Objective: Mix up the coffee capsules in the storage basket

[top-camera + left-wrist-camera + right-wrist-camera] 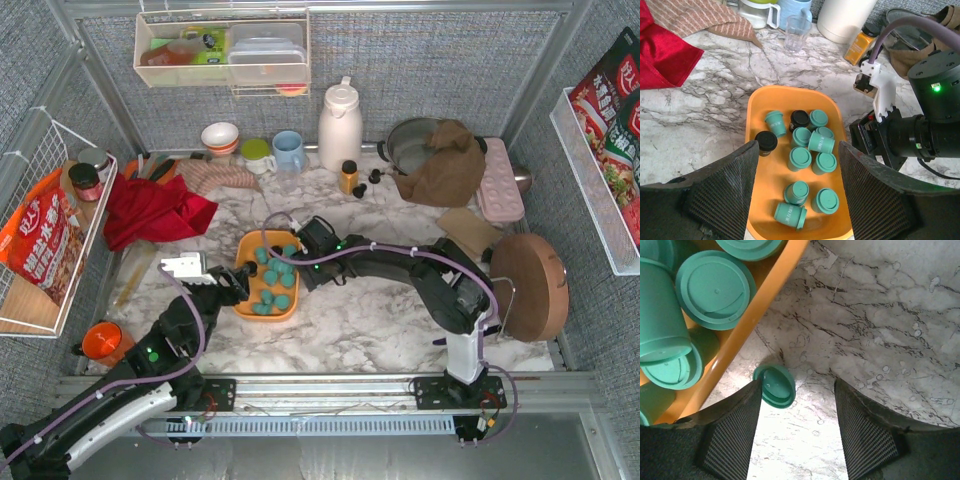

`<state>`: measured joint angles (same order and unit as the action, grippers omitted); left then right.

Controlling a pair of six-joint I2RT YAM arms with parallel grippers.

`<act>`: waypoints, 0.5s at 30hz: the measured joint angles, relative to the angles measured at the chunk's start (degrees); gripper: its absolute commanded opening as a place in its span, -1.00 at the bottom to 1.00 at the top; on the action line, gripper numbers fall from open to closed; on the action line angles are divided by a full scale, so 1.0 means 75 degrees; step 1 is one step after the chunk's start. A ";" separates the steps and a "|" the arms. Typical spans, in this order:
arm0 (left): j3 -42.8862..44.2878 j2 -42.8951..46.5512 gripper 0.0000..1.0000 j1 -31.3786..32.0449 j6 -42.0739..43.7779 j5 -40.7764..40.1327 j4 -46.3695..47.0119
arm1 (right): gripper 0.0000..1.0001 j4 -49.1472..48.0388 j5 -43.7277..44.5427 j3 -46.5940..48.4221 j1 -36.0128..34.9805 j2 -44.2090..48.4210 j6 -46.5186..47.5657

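The orange-yellow storage basket sits mid-table and holds several teal coffee capsules. In the left wrist view the basket shows teal capsules, some upright and some on their sides, and two black ones. My left gripper is open and empty, with its fingers well above the table at the basket's left edge. My right gripper is open and empty over the marble just outside the basket's rim. One teal capsule lies on the table touching its left finger.
A red cloth lies left of the basket. A clear glass, an amber bottle and a white thermos stand behind it. A white wire rack is at the left, and a brown round board at the right.
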<state>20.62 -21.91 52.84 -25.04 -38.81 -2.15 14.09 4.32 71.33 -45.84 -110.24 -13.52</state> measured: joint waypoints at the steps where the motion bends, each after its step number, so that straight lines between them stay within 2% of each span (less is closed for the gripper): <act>1: -0.0003 0.0000 0.48 0.0000 0.0000 0.0003 0.0003 | 0.23 -0.0009 0.0052 -0.0026 -0.0012 0.0000 0.0000; 7: -0.0003 0.0000 0.48 0.0000 0.0000 0.0029 0.0003 | -0.21 -0.0172 0.0207 -0.0169 -0.0023 0.0058 -0.0055; 12: -0.0012 -0.0015 0.48 0.0000 0.0003 0.0052 0.0047 | -0.35 -0.0201 0.0224 -0.0198 0.0006 0.0070 -0.0117; 15: -0.0012 -0.0017 0.47 0.0000 0.0003 0.0055 0.0055 | -0.60 -0.0198 0.0221 -0.0201 0.0009 0.0070 -0.0137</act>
<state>20.53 -22.04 52.84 -25.02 -38.39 -1.74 12.60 5.98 69.82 -45.78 -109.71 -14.55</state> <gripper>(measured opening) 0.738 0.315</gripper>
